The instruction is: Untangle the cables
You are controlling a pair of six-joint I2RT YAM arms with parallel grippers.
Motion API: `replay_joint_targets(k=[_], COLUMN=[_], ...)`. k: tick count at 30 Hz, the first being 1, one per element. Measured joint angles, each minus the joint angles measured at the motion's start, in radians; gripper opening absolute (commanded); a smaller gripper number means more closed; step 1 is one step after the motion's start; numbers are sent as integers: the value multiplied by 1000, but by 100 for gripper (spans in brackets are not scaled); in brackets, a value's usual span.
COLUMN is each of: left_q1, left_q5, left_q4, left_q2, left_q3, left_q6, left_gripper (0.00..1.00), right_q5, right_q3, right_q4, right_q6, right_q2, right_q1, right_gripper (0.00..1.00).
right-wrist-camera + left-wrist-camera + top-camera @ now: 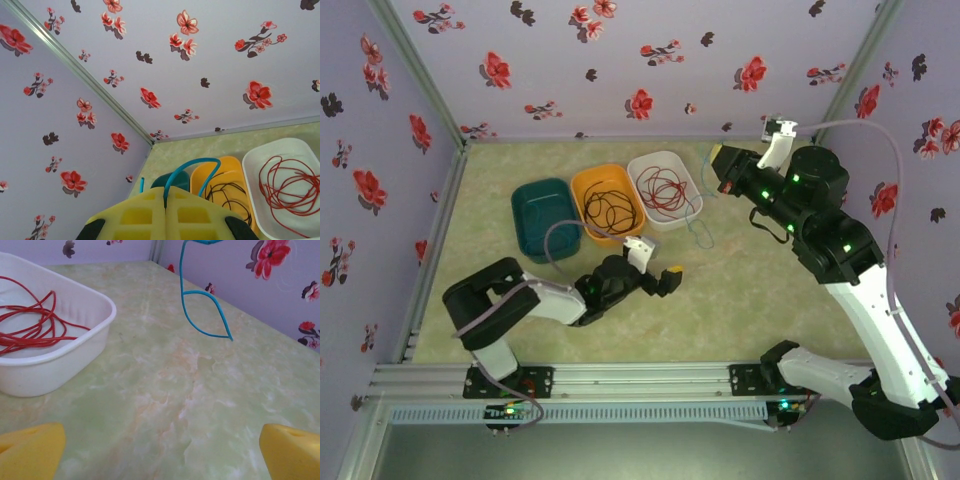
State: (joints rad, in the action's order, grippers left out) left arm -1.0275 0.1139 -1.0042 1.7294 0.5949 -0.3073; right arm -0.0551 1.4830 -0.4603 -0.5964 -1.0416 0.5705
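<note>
Three bins sit in a row toward the far edge of the bench (770,300): a teal bin (542,215) at the left, an orange bin (590,178) in the middle with the black cable (610,210) coiled inside, and a white bin (660,157) at the right holding the red cable (663,190) in loose loops. Just in front of the white bin, the left jaws stand wide apart over bare bench. Right of the white bin, the blue cable (195,161) dangles from the right jaws, which are closed on it above the bench.
</note>
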Motion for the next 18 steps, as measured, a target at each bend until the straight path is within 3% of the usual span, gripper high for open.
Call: replay_joint_targets(k=[18], left_q1=[-26], left_q5=[11], left_q4=[-87], left_q2=[287], left_q3=[362], left_q6=[-31], left_gripper=[98], right_q5=[6], right_q3=[-26], right_q4=[89], right_q6=[-48], right_q2=[0], right_q1=[0], right_gripper=[0])
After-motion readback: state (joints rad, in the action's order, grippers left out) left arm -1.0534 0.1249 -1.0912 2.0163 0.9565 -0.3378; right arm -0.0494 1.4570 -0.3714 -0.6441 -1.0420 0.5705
